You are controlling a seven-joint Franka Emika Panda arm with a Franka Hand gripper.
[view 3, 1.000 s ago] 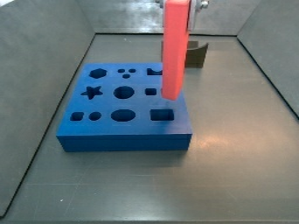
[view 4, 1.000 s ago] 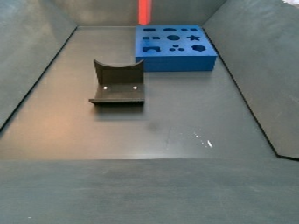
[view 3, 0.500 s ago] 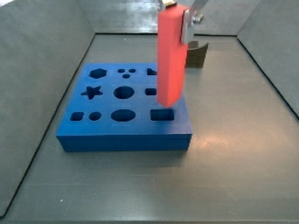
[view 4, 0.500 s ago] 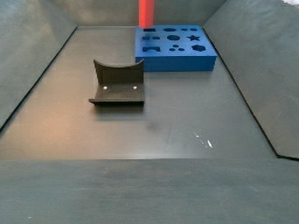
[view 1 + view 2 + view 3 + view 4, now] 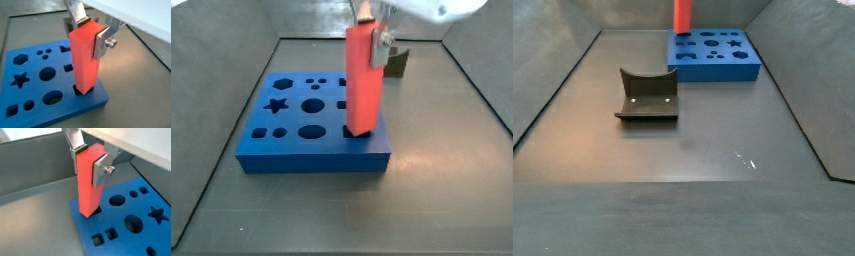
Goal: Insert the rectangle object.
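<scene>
The pincer (image 5: 95, 31) is clamped on the top of the rectangle object (image 5: 85, 60), which hangs upright, its lower tip right at the blue block's (image 5: 40, 92) rectangular slot (image 5: 78, 90), but it must first twist to line up with the slot.

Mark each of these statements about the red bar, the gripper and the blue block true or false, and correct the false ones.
1. The gripper is shut on the red-orange bar, holding it near its upper end. True.
2. The bar lies flat on the floor beside the blue block. False: it stands upright, its lower end at the rectangular hole near the block's corner.
3. The dark olive block sits on the floor, apart from the blue block. True.
4. The star-shaped hole already holds a piece. False: it is empty in a wrist view.
5. The bar is fully sunk into the block. False: nearly all its length is above the block.
</scene>
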